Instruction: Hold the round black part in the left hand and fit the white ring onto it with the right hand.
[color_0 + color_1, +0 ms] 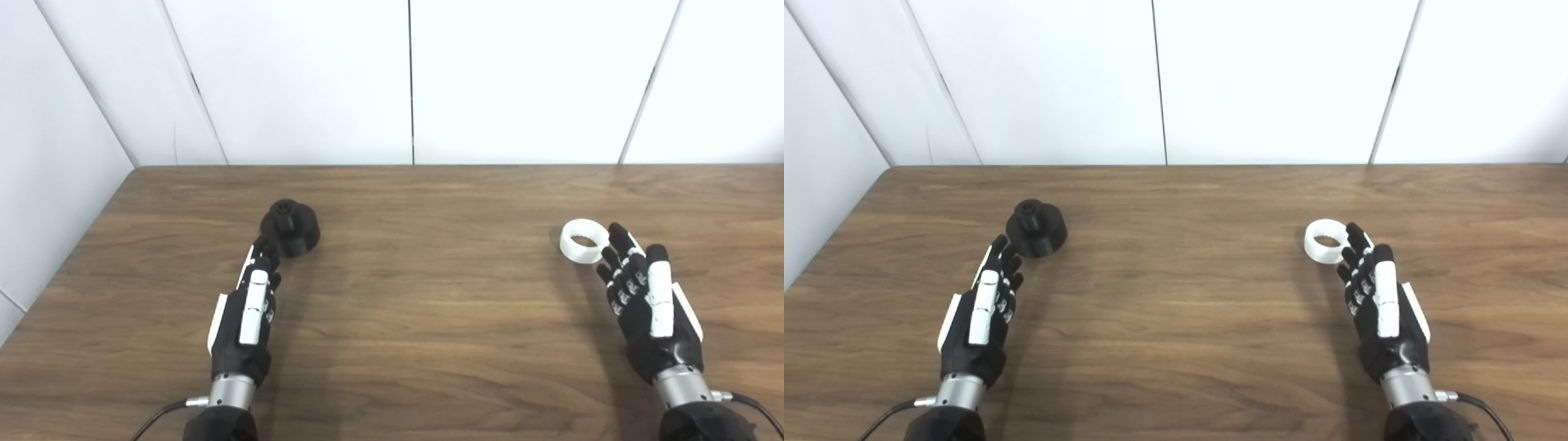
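Observation:
The round black part (290, 228) stands on the wooden table (429, 294) at the left, with a smaller hub on top. My left hand (248, 312) is open and empty, fingers stretched out, fingertips just short of the part's near left side. The white ring (582, 241) lies flat on the table at the right; fine teeth show inside it in the right eye view (1325, 241). My right hand (646, 306) is open and empty, fingers stretched toward the ring, fingertips next to its right edge.
White wall panels (410, 79) stand behind the table's far edge. The table's left edge runs diagonally beside another white wall (49, 184). Cables (156, 419) trail from both wrists at the bottom.

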You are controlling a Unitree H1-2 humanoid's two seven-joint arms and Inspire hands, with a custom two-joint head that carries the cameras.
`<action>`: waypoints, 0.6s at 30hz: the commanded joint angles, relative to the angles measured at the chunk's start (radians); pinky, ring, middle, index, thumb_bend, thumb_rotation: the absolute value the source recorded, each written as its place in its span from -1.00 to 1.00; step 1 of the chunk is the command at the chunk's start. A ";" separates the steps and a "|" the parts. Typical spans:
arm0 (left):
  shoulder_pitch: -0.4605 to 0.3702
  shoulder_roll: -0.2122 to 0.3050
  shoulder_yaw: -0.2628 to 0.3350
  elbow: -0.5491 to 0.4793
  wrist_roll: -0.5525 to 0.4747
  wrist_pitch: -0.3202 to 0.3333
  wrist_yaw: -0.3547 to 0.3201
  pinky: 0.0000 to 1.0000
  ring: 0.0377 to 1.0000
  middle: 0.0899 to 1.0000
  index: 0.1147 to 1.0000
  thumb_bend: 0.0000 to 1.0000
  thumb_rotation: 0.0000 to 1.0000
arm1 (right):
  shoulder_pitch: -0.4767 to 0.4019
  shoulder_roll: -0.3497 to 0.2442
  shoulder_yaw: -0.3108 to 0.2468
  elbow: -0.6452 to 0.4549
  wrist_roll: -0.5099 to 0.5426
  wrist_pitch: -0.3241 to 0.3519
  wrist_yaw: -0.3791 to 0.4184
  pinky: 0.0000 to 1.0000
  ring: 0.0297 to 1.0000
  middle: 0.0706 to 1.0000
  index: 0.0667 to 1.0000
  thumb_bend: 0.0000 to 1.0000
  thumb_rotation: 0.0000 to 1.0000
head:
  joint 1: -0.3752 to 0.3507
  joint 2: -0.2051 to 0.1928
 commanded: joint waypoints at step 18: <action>-0.043 0.093 -0.039 -0.020 0.191 0.029 0.017 0.99 1.00 1.00 1.00 0.29 0.05 | -0.042 -0.004 0.003 -0.024 0.008 -0.013 0.009 1.00 1.00 1.00 0.90 0.24 1.00 | 0.024 -0.010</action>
